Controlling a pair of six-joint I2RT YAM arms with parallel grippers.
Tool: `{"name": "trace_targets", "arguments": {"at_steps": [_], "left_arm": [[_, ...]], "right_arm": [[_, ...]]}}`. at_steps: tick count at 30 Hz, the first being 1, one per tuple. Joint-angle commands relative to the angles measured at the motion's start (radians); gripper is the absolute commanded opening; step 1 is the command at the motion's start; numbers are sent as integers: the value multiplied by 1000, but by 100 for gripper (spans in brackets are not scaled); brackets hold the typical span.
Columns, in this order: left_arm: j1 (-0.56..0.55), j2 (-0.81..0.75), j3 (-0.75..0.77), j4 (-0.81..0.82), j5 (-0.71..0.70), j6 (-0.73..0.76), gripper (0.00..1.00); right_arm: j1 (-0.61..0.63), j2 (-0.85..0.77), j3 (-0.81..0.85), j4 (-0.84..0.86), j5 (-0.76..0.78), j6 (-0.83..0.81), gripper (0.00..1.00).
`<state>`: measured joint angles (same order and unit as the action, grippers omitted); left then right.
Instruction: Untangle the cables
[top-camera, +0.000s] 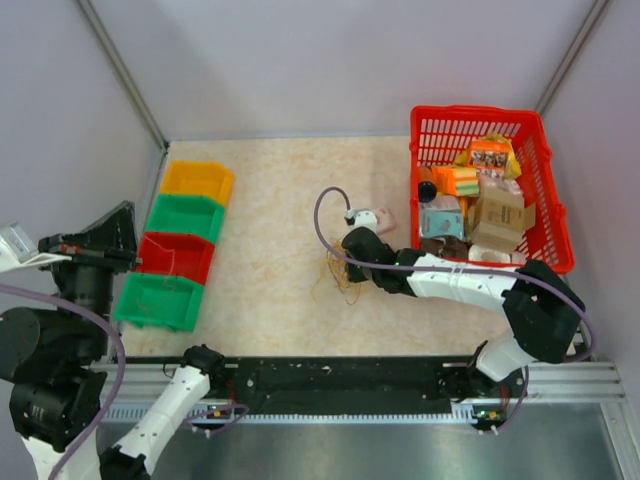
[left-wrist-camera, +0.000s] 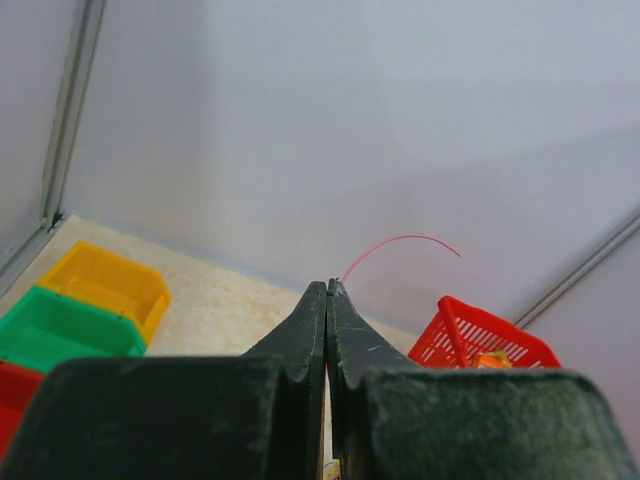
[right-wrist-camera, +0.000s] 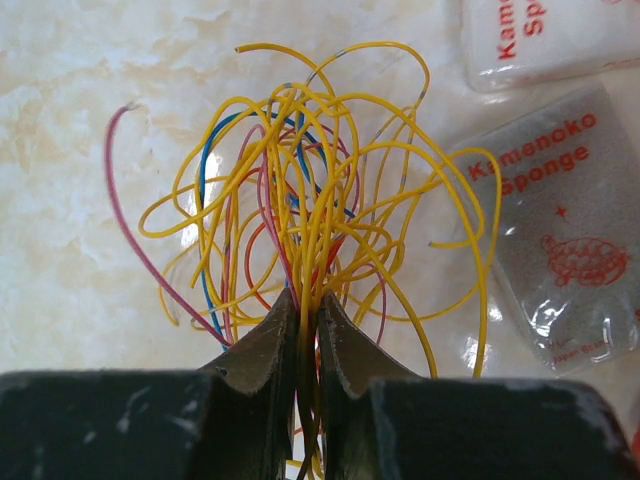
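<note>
Right wrist view has the right pincer (right-wrist-camera: 310, 335) clenched on the tangle of thin yellow, blue, red and pink wires (right-wrist-camera: 310, 220), with a sheaf of mostly yellow strands nipped between its tips. Beside the tangle lie two clear sponge packets with red print (right-wrist-camera: 560, 240).

From above, the tangle sits near the middle of the beige marbled worktop (top-camera: 270, 190), somewhat toward the near edge. It lies well apart from both the row of yellow, green and red plastic bins (top-camera: 185, 235) along the left edge and the red mesh basket (top-camera: 428, 135) at the far right corner.

Left wrist view shows the left pincer (left-wrist-camera: 327, 295) shut, raised off the worktop at the left edge. A single pink-red wire (left-wrist-camera: 400, 240) arcs out from its tips, so I judge it is gripping that one strand.

Progress looks early. One wire appears to be freed, while the yellow, blue and red loops remain crossed through each other in one clump, and I see no sorted wires laid out.

The pinched strands run along the right pincer's own line, toward the left edge, and fan into loops beyond the tips. From above, the clump as a whole seems slightly longer from far edge to near edge, though it is too small there to be sure.
</note>
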<state>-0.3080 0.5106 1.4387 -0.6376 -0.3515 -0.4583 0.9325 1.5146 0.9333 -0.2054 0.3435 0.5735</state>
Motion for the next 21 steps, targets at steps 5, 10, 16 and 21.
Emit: {"name": "trace_targets", "arguments": {"at_steps": [5,10,16,21], "left_arm": [[4,121,-17,-28,216,-72,0],[4,123,-161,55,230,-77,0],[6,141,-421,137,236,-79,0],[4,132,-555,171,221,-92,0]], "right_arm": [[9,-43,-77,155,-211,-70,0],[14,-119,-162,159,-210,-51,0],[15,-203,-241,169,-189,-38,0],[15,-255,-271,121,-147,-29,0]]}}
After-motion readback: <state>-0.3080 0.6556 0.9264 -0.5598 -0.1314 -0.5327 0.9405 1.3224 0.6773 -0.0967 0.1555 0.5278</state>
